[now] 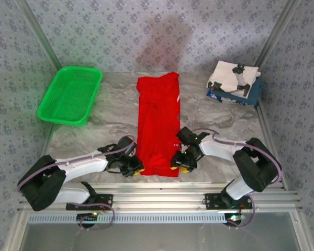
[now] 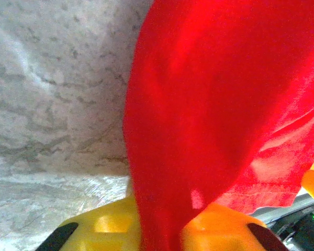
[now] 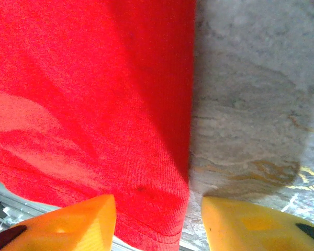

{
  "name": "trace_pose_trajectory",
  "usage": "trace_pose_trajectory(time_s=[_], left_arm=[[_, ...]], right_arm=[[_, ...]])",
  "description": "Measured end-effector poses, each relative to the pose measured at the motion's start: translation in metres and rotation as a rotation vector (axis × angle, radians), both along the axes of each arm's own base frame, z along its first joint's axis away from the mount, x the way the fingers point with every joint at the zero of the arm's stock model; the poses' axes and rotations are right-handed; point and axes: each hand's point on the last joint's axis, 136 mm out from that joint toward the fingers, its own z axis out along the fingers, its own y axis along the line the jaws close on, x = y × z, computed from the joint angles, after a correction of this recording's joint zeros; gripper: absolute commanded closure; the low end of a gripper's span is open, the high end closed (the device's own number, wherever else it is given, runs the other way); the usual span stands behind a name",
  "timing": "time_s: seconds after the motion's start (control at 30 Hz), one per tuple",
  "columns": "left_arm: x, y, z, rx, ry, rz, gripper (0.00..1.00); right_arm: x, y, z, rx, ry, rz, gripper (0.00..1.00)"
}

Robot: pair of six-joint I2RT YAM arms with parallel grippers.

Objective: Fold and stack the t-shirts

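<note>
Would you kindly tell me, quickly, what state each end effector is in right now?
Left end effector: closed on the red t-shirt.
Right end effector: open, astride the red t-shirt's edge, holding nothing.

Bare grey marbled tabletop point(image 1: 118, 112) lies open between green plastic mesh basket point(image 1: 69, 95), far left, and long red cloth shirt point(image 1: 158, 125) down the centre. Second bare lane right of shirt, up to folded white-and-navy shirt stack point(image 1: 234, 82) in far right corner. Near edge crowded: left arm point(image 1: 78, 167) and right arm point(image 1: 225, 149) flank shirt's near end.
</note>
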Motion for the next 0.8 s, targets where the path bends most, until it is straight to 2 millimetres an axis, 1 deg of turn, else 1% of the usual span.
trace_pose_trajectory(time_s=[0.1,0.2,0.37,0.53,0.63,0.8], left_arm=[[0.000,-0.001,0.001,-0.003,-0.003,-0.003,0.92],[0.000,-0.002,0.003,-0.008,-0.008,-0.006,0.93],[0.000,-0.004,0.008,-0.023,-0.023,-0.013,0.94],[-0.001,-0.004,0.012,-0.027,-0.028,-0.014,0.95],[-0.001,-0.004,0.013,-0.025,-0.030,-0.021,0.95],[-0.001,-0.004,0.022,-0.022,-0.036,-0.036,0.95]], right_arm=[[-0.001,0.000,-0.001,-0.021,0.007,0.007,0.57],[-0.002,0.001,-0.002,-0.050,0.008,0.020,0.63],[-0.003,-0.001,-0.002,-0.094,0.014,0.040,0.83],[-0.004,-0.001,-0.001,-0.098,0.012,0.056,0.96],[-0.006,0.006,0.000,-0.075,0.007,0.078,1.00],[-0.009,0.024,0.006,0.002,0.002,0.115,1.00]])
